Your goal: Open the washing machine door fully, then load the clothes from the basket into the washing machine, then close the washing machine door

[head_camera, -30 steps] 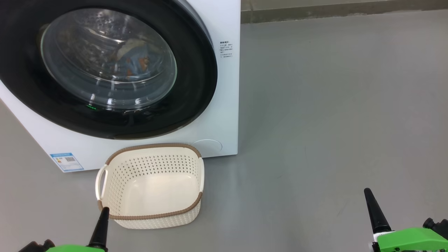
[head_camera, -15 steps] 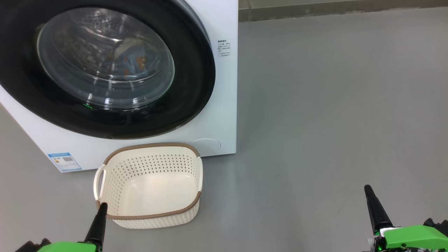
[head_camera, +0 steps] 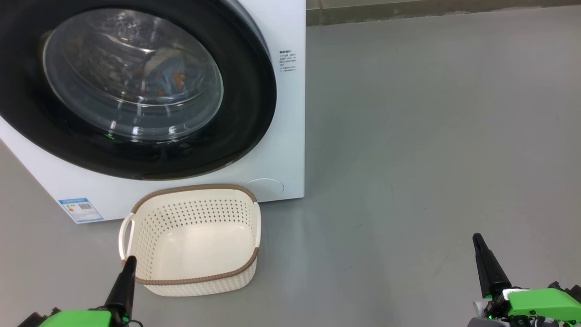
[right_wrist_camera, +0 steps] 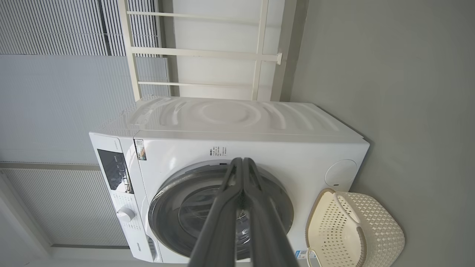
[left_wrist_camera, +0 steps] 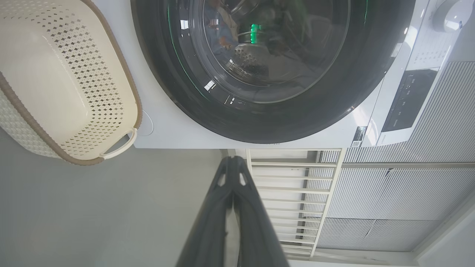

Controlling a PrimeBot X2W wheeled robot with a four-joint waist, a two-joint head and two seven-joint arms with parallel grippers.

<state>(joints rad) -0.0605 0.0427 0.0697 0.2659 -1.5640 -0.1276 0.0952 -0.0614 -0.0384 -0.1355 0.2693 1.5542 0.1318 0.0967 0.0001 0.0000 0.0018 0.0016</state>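
The washing machine door (head_camera: 254, 113) sits shut at 11 o'clock with the clothes (head_camera: 165, 77) behind its glass and the basket (head_camera: 195, 188) stands empty at 7 o'clock, so the left end effector (head_camera: 130, 261) and right end effector (head_camera: 476, 238) hang pinched closed, holding nothing, the job seemingly done.

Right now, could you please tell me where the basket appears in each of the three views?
Head view: the basket lies lower left of centre.
Left wrist view: the basket is in the upper left corner.
Right wrist view: the basket is at the bottom right.
Shared landmark: the washing machine door beside it.
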